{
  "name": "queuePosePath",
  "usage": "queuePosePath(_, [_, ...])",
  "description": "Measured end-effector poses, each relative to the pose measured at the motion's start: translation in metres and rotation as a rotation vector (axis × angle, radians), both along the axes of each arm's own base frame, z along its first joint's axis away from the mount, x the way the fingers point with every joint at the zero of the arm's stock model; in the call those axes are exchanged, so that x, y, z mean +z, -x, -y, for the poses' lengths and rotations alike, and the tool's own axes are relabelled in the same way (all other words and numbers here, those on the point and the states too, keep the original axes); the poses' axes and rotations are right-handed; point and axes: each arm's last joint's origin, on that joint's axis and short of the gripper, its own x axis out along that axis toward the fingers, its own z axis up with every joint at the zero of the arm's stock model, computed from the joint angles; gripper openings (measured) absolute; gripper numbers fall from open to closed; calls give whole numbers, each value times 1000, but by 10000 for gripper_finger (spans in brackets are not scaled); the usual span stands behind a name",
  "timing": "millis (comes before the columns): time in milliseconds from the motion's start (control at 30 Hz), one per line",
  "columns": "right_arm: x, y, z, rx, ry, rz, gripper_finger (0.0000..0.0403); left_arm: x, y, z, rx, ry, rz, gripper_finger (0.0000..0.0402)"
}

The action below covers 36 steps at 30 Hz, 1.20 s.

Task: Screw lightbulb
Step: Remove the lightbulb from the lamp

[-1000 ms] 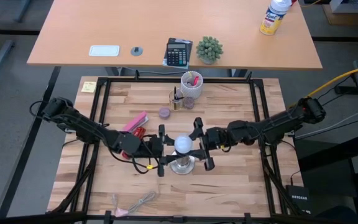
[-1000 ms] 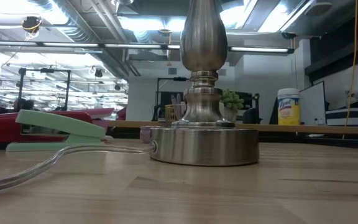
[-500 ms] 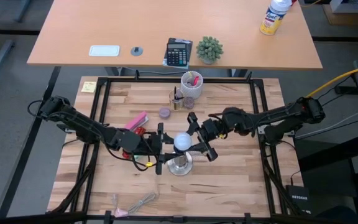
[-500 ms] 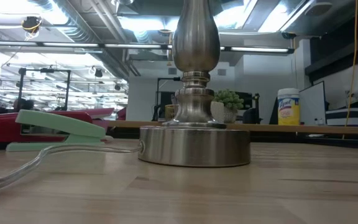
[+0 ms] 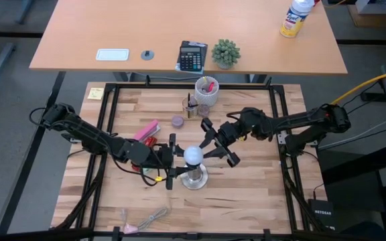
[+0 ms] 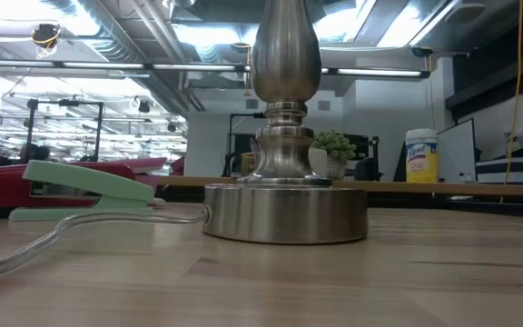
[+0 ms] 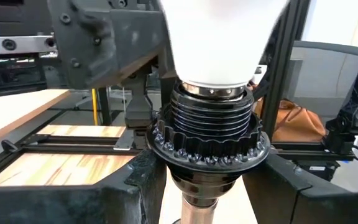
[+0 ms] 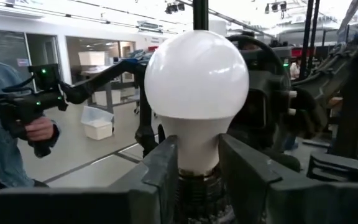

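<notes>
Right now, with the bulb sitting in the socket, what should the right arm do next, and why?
Probably close the right pincer on the lightbulb neck and twist: its fingers flank the neck, while the left pincer braces the socket.

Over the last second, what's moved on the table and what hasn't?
The right gripper swung around the lightbulb, its wrist rising toward the table's far side, as if turning it; its fingers flank the bulb's neck. The socket stand slid a little toward the left arm's side. The left gripper stayed at the socket collar, and the stapler and white cup kept their places.
</notes>
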Motion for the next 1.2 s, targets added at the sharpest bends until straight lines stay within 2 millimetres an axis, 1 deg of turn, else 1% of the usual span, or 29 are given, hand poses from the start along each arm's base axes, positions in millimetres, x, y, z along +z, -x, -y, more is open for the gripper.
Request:
queuePosePath(133, [-1,-1,1,-35,-7,-9,119,0,0,0,1,0,0,170])
queuePosePath(300, [-2,-1,1,-64,-34,-41,135,-1,0,0,4,1,-2,170])
queuePosePath(567, [-5,-2,1,-54,-104,-119,196,-1,0,0,3,0,-1,170])
queuePosePath(767, [-5,-1,0,20,-125,-152,231,-1,0,0,4,0,-1,170])
queuePosePath(967, [-5,-1,-1,45,-139,-158,245,-1,0,0,4,0,-2,170])
queuePosePath(1200, [-4,-2,2,-59,-168,-145,246,-1,-1,-2,9,1,-2,170])
